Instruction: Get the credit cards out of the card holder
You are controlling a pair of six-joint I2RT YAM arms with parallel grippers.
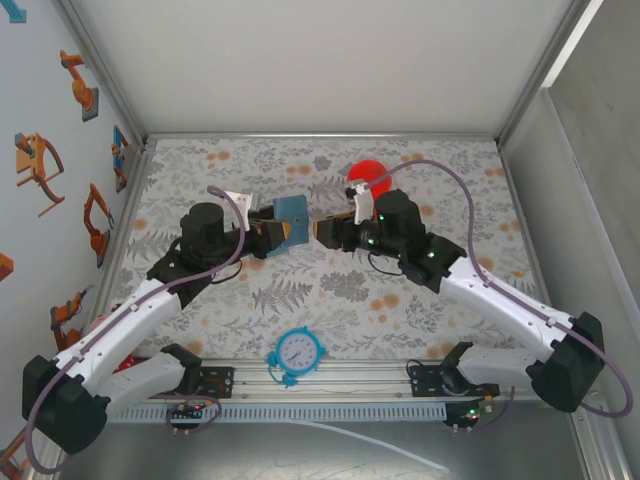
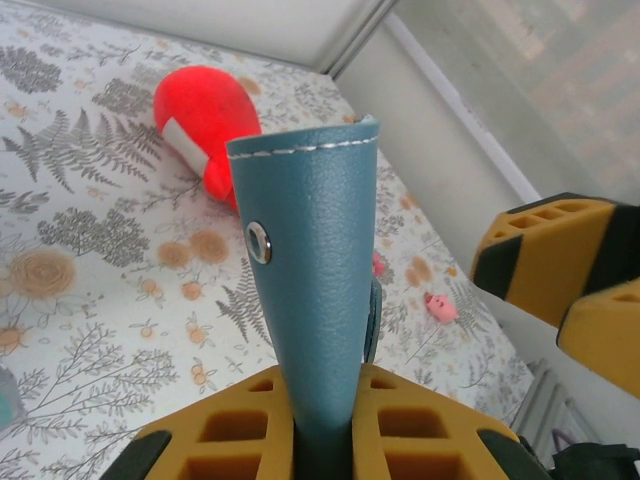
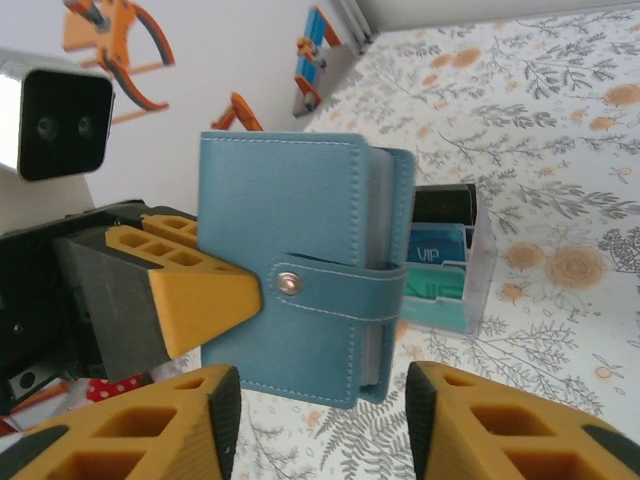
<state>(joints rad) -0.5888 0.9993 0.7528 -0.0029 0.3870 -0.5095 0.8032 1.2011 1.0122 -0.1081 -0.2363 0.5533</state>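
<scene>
The counter [image 1: 330,290] is lit brightly from above, and only soft, faint shadows are cast beneath the arms [image 1: 500,300]. In the left wrist view the left fingers [image 2: 230,435] along the bottom edge are blurred and the upper right is washed out. The card holder [image 3: 290,230] is rendered sharply, the right fingers [image 3: 500,425] softer.

We read one word: "VIP", white capitals on blue card [image 3: 432,256], right wrist view. Card sits in clear case [image 3: 486,268], black card [image 3: 445,204] above it, teal card [image 3: 440,312] below it, all just behind card holder [image 3: 290,230]. Top view: clock [image 1: 298,350] dial carries dark marks round rim, too small for us to read as numbers.
</scene>
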